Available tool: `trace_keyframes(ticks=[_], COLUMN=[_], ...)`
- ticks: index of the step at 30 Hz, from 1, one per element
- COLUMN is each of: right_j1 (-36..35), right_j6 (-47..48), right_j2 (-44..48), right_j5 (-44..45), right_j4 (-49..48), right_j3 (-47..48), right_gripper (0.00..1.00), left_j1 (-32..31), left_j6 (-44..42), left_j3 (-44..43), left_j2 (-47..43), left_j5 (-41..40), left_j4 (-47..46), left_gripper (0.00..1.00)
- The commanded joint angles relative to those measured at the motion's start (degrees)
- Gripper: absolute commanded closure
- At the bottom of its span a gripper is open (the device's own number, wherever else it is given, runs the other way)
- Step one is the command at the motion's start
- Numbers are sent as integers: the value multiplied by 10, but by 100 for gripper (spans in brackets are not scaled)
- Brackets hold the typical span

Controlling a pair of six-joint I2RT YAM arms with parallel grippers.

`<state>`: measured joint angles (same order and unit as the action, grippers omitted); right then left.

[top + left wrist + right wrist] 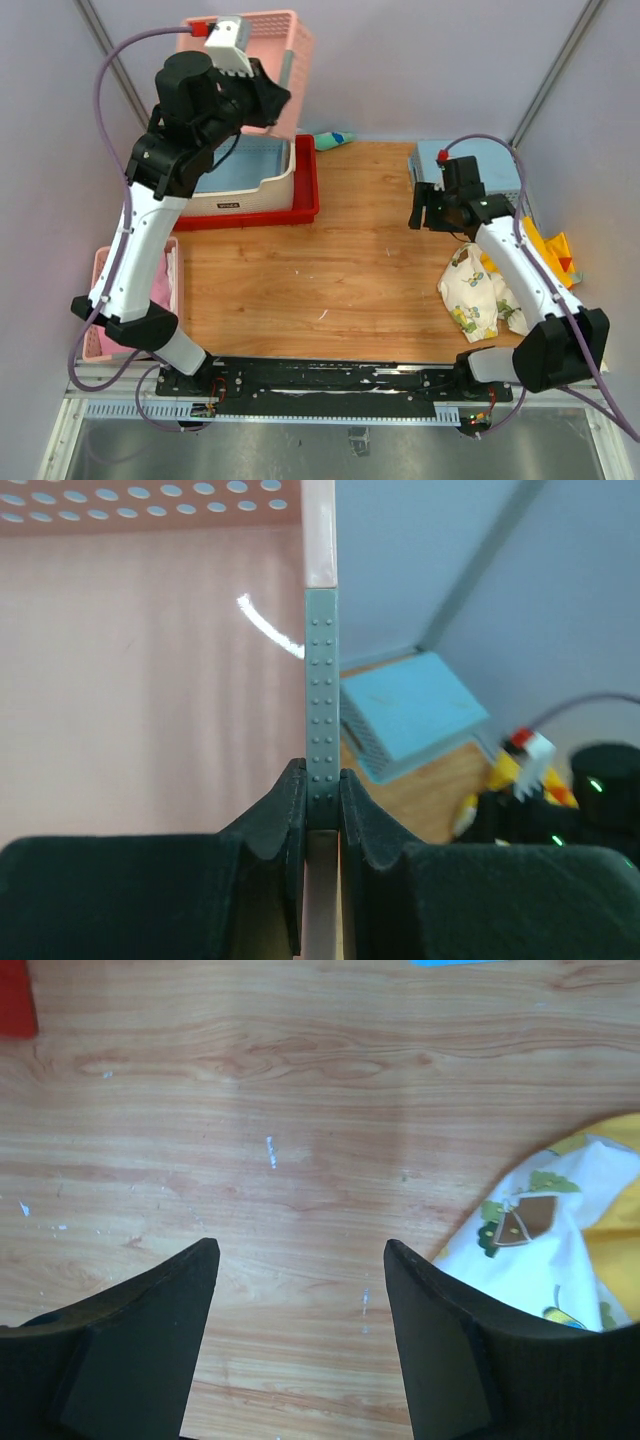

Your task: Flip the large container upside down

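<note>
The large container [268,38], a pale perforated basket, hangs clear of the tabletop [350,250] and is tipped onto its side. The left fingers [283,815] are clamped on one thin edge of it. In the left wrist view we see that edge end-on, with a grey studded strip [321,695] running straight out between the fingertips. The container's broad smooth face [150,690] lies to their left, and a row of wall holes sits beyond it. Below these fingers are a white basket [250,190] and the red tray [306,200] that carries it. The right fingers [150,1335] stand well apart and hold nothing. They hover over bare wood, with a patterned cloth [545,1225] just to their right and a blue box [495,165] beyond them.

We judge the turn to be partly made. The grip is narrow and far from the container's middle, so the basket's weight may swing it about the fingertips or slide it out as the wrist rolls. A low release could land it on the white basket, where it might rest askew. The right fingers are too far away to steady it.
</note>
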<state>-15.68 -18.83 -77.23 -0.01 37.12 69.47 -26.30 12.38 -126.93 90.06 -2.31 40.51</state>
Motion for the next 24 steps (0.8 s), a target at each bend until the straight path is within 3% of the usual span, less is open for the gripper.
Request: trace_keyframes(ticks=[1, 8, 14, 24], right_j1=[91, 191, 200, 200], right_j6=[-10, -20, -16, 6], right_j2=[64, 209, 305, 310], right_j5=[-45, 40, 181, 199], right_j4=[24, 52, 71, 71], right_j3=[6, 3, 27, 44], right_gripper=[31, 31, 30, 30], left_j1=[-71, -113, -126, -155], left_j6=[47, 242, 451, 774], left_j3=[28, 225, 398, 581], left_j2=[-23, -76, -84, -17], left_j5=[144, 359, 466, 478], left_j4=[-55, -313, -559, -964], left_gripper=[100, 100, 100, 100])
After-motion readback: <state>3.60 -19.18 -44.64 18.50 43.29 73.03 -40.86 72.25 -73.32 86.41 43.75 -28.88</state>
